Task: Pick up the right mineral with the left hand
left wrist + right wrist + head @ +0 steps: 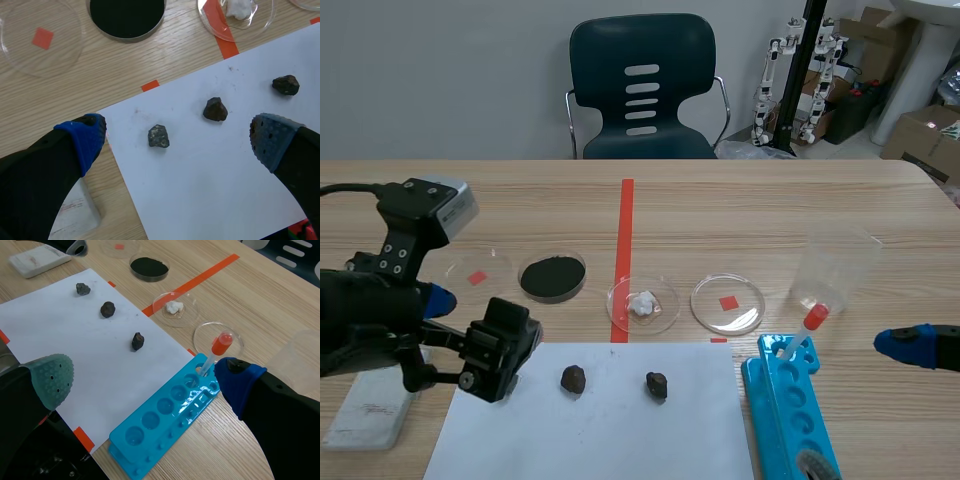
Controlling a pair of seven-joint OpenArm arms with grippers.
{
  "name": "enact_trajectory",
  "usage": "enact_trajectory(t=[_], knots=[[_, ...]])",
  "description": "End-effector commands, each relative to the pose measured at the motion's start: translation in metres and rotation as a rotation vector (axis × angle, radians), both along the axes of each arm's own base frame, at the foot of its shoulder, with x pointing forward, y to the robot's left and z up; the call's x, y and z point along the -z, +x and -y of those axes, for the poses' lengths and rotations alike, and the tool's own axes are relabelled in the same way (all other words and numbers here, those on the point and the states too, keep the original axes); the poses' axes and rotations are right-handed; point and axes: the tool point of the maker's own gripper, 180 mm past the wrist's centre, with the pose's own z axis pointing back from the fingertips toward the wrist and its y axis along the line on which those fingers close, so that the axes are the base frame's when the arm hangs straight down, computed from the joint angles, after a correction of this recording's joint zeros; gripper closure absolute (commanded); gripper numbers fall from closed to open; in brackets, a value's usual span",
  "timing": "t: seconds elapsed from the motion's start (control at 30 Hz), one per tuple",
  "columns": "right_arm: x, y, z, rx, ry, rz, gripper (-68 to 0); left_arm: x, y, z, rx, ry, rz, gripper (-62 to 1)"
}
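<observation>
**Here: both grippers open, right mineral untouched on the sheet**

Wooden table (770, 200) bearing the whole set-up. White paper sheet (600, 430) lies at the near edge, between the two arms.

Left gripper (175, 137) hovers over the sheet's left edge. Its jaws are spread wide and hold nothing. Right gripper (145, 380) hangs near the table's right side, to the right of the rack. Its jaws are likewise wide apart and empty.

Blue tube rack (790, 420) lies just beside the sheet's right edge. A red-capped tube (808, 328) stands tilted in its far end. A clear plastic cup (835, 265) stands upright beyond the rack.

Four round dishes form a row beyond the sheet:
- an empty clear dish (478, 272)
- a dish of black powder (552, 277)
- a dish with a white lump (643, 305)
- a second empty clear dish (728, 303)

Three dark minerals lie in a row on the sheet, apart from one another. The left mineral (158, 136) sits between the left gripper's fingers, touching neither. The middle mineral (215, 109) lies just ahead of that gap. The right mineral (286, 85) rests on the sheet ahead of one fingertip (270, 137), outside the jaws and clear of them.
</observation>
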Motion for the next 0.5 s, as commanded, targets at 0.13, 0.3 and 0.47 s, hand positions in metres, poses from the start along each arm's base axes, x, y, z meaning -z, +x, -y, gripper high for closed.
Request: enact_trajectory(t=[0.13, 0.3, 0.47], knots=[[-0.005, 0.003, -0.002, 0.001, 0.017, 0.017, -58.7, -0.009, 0.004, 0.036, 0.022, -0.054, -0.002, -60.2], [-0.005, 0.003, -0.002, 0.001, 0.017, 0.017, -58.7, -0.012, 0.005, 0.061, 0.041, -0.077, -0.019, -60.2], [-0.005, 0.003, -0.002, 0.001, 0.017, 0.017, -58.7, -0.005, 0.01, 0.08, 0.044, -0.071, -0.054, -60.2]])
